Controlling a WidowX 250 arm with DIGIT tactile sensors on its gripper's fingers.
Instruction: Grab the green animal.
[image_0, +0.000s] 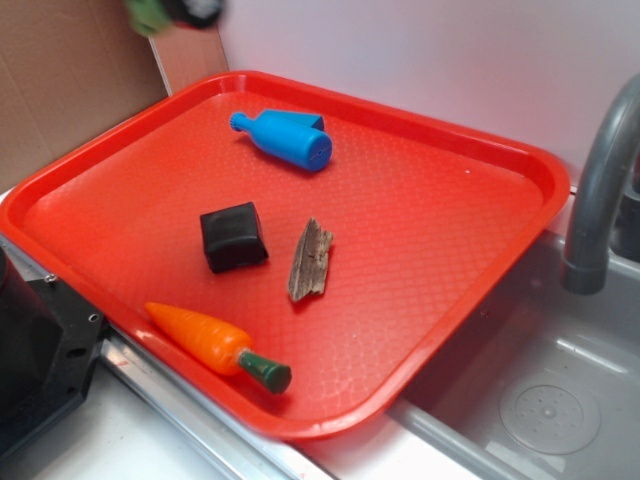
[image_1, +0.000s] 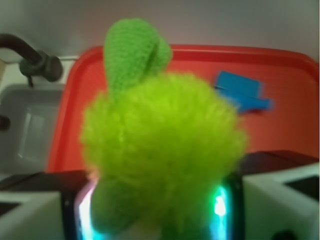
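End effector (image_1: 155, 210) clamped on the green animal (image_1: 160, 150), lifted high above the red tray's (image_0: 520, 160) far-left corner. Fuzzy body fills the wrist view, long axis vertical, ear pointing up.

The green animal (image_1: 160, 150) is fuzzy yellow-green with a smoother, deeper green ear. The tray (image_0: 440, 200) is bright red with a fine diamond texture. On it lie a blue bottle (image_0: 285, 138), a glossy black block (image_0: 233, 236), a streaked grey-brown bark chip (image_0: 310, 260) and an orange carrot (image_0: 215, 345) with a dark green top. The sink (image_0: 560, 390) and faucet (image_0: 600, 180) are grey.
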